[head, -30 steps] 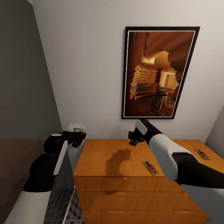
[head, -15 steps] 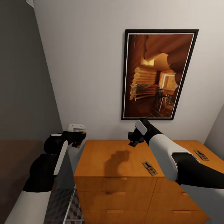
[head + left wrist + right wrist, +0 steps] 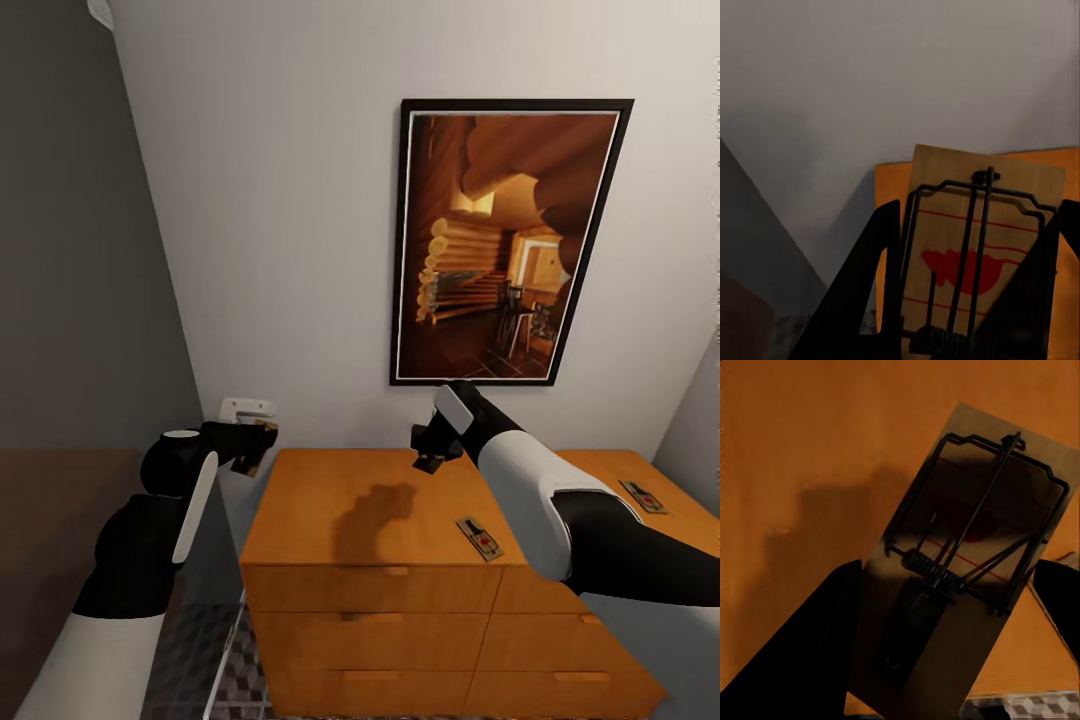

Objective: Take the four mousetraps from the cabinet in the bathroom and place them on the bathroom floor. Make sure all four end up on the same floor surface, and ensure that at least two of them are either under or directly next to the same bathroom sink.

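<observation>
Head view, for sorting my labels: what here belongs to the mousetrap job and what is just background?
Job:
- cabinet
- two mousetraps on its top
- mousetrap in the left gripper
- mousetrap in the right gripper
- bathroom floor

Background:
- framed picture
- wall

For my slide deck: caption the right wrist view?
Right gripper holds a mousetrap above the orange cabinet top.

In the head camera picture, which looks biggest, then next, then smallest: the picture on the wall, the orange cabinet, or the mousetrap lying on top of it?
1. The cabinet, biggest, though partly cut off.
2. The framed picture, not far behind.
3. The mousetrap, by far the smallest.
</observation>
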Motion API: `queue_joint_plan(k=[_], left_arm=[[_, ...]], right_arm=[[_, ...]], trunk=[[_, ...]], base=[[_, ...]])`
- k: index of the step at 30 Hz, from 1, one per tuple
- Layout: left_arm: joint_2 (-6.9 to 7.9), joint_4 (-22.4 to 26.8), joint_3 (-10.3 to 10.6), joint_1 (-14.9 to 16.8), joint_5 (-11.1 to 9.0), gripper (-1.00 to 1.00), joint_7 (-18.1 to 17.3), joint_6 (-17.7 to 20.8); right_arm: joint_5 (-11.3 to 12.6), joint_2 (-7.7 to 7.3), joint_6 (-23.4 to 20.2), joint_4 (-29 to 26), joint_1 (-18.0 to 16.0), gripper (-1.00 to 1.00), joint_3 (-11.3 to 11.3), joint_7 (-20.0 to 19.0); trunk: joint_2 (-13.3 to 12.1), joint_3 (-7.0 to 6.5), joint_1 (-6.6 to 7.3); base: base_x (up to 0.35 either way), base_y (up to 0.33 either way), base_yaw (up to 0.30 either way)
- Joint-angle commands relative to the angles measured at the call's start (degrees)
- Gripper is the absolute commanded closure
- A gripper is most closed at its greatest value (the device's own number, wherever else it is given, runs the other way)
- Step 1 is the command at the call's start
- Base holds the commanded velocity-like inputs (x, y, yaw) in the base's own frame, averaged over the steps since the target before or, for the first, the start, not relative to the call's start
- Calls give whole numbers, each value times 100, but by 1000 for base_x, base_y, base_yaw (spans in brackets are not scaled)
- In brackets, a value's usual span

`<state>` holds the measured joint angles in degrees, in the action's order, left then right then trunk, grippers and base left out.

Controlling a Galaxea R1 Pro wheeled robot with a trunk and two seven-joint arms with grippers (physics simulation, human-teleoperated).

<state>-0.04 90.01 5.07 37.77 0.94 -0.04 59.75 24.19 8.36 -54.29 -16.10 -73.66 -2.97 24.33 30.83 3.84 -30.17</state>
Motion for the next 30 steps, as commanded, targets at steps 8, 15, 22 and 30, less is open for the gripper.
queue_joint_plan(k=[8, 15, 22, 30], left_arm=[[-5, 0, 3, 5, 27, 100, -4, 25], [-5, -8, 33, 3, 34, 100, -4, 25], [8, -9, 43, 2, 37, 100, -4, 25], [12, -20, 46, 2, 38, 100, -4, 25]], right_arm=[[33, 0, -19, -7, -3, 100, -35, 46], [33, 6, -12, -7, 0, 100, -36, 44], [33, 4, -15, -7, 1, 100, -37, 45], [33, 7, -5, -1, 1, 100, -37, 42]], trunk=[[11, 12, -1], [11, 12, -1], [11, 12, -1], [11, 12, -1]], base=[[-282, 0, 0], [-337, 0, 0], [-345, 0, 0], [-346, 0, 0]])
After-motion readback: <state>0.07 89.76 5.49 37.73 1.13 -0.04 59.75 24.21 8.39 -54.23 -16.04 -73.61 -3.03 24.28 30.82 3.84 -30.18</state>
